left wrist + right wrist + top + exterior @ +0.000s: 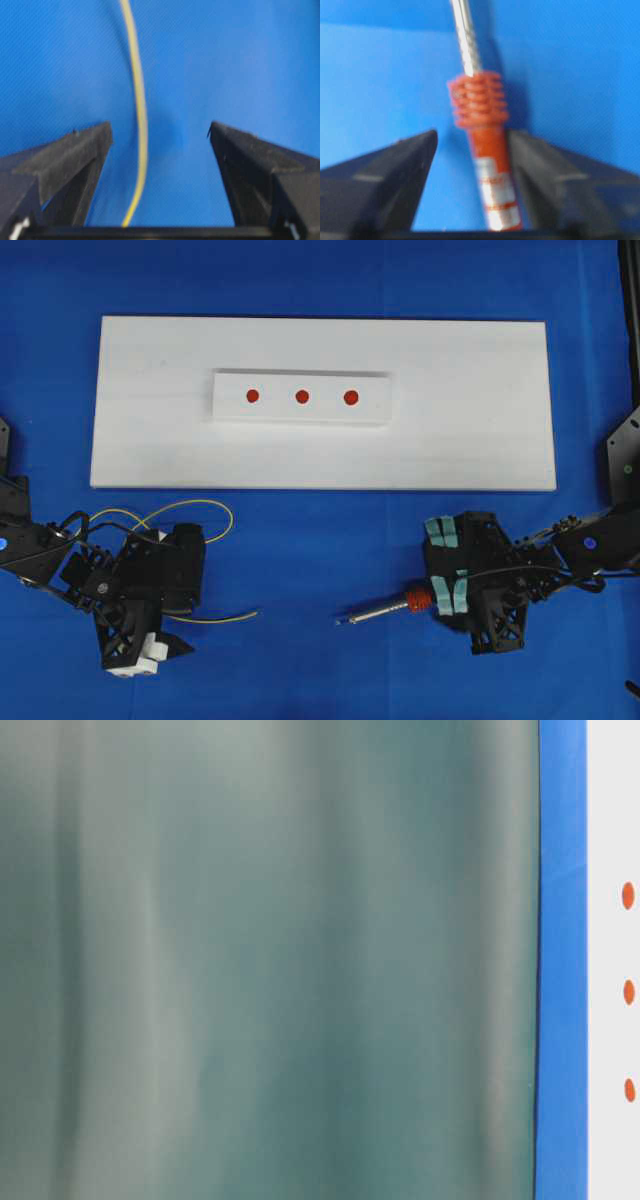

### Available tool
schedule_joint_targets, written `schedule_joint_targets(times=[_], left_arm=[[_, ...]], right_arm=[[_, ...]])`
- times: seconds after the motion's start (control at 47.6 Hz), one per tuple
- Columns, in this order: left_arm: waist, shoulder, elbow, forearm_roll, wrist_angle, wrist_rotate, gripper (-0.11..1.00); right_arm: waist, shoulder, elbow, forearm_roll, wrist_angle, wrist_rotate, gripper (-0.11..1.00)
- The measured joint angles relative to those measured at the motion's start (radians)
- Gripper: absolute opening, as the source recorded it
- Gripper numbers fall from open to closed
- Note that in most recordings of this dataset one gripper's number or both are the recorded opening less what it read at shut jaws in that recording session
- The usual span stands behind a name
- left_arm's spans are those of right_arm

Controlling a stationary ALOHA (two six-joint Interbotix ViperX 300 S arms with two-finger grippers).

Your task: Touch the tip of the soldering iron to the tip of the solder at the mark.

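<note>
A white board (322,405) lies on the blue cloth (320,570), and a smaller white block (303,397) on it carries three red marks (302,396) in a row. Below the board's left corner, the left gripper (160,145) sits low over the cloth with its fingers (75,155) spread wide; the solder (140,110) runs between them, touching neither, so it is not held. From overhead the solder (190,510) loops out from under that gripper (150,575) toward the board and its free end trails right along the cloth, well short of the marks. Below the board's right corner, the right gripper (470,150) has its fingers (395,170) parted with the iron (487,150) lying between them; the right finger looks close to the orange handle, but whether it touches cannot be told. Overhead, the iron (385,610) lies on the cloth, shaft and tip pointing left away from the gripper (450,575), well apart from the solder's end. The table-level view is mostly blocked by a blurred grey-green surface (270,960).
</note>
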Motion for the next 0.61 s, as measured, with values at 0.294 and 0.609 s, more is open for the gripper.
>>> schedule_joint_targets(times=[0.294, 0.609], left_arm=[[0.035, -0.256, -0.051, 0.009, 0.296, 0.051, 0.75], [0.204, -0.566, -0.048, 0.012, 0.405, 0.344, 0.75]], right_arm=[[-0.026, -0.235, -0.101, -0.114, 0.342, -0.015, 0.81], [-0.144, -0.522, -0.169, -0.387, 0.586, -0.018, 0.82]])
